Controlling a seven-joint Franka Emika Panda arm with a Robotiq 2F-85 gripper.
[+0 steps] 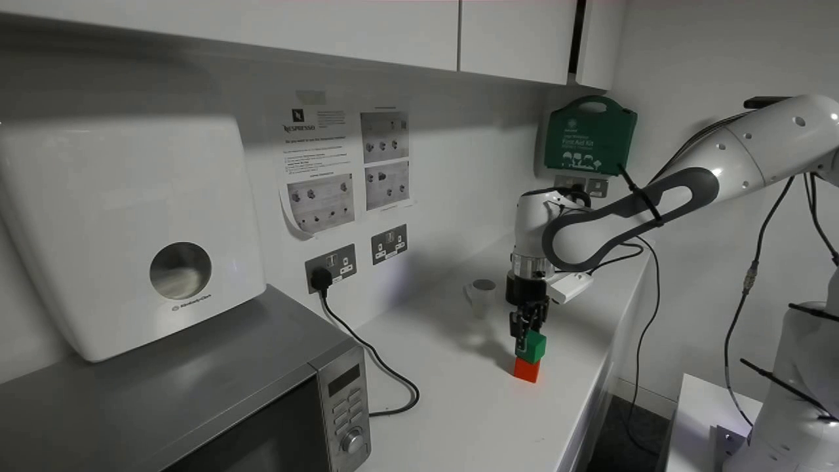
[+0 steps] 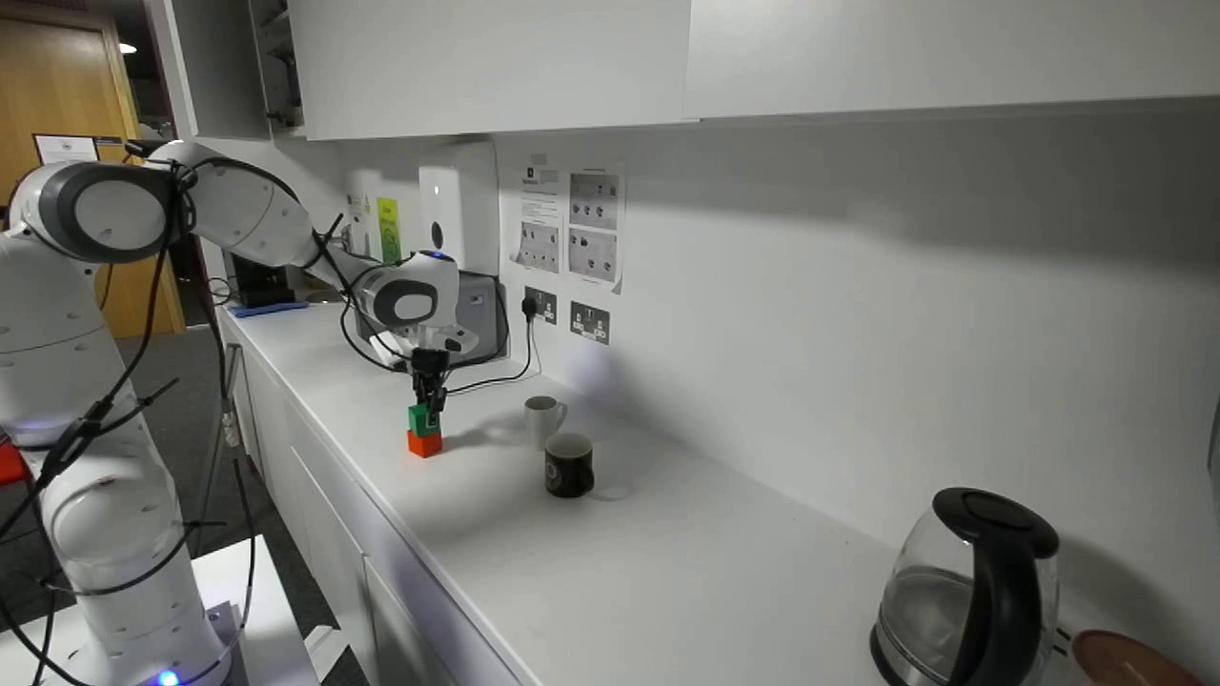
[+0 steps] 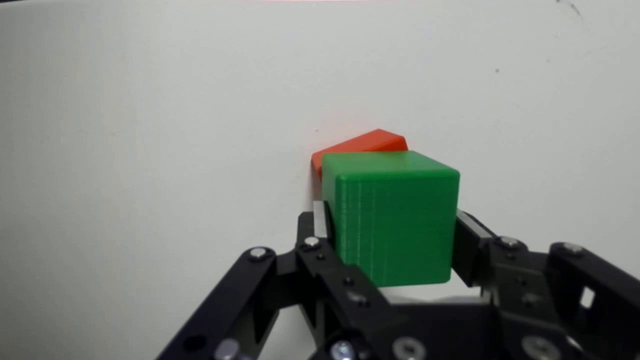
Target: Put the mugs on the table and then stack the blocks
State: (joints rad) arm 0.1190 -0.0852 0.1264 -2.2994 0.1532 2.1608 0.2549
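The green block [image 1: 533, 347] rests on or just above the red block [image 1: 527, 370]; both exterior views show them lined up one over the other. My gripper [image 3: 392, 227] points down, with a finger against each side of the green block [image 3: 400, 235]. In the wrist view the red block [image 3: 367, 141] shows under it, turned at an angle and mostly hidden. The red block sits on the white table [image 1: 459, 426]. The pale mug [image 2: 541, 419] and the dark mug [image 2: 569, 467] stand upright on the table. The pale mug [image 1: 482, 299] also shows in an exterior view, where the dark mug is hidden.
A grey microwave [image 1: 216, 367] with a white dispenser [image 1: 131, 229] on it stands by the wall. Its black cable [image 1: 393, 373] lies on the table. A glass kettle [image 2: 972, 591] stands at the opposite end. Cabinets [image 2: 496, 67] hang above; a green first aid box [image 1: 590, 134] is on the wall.
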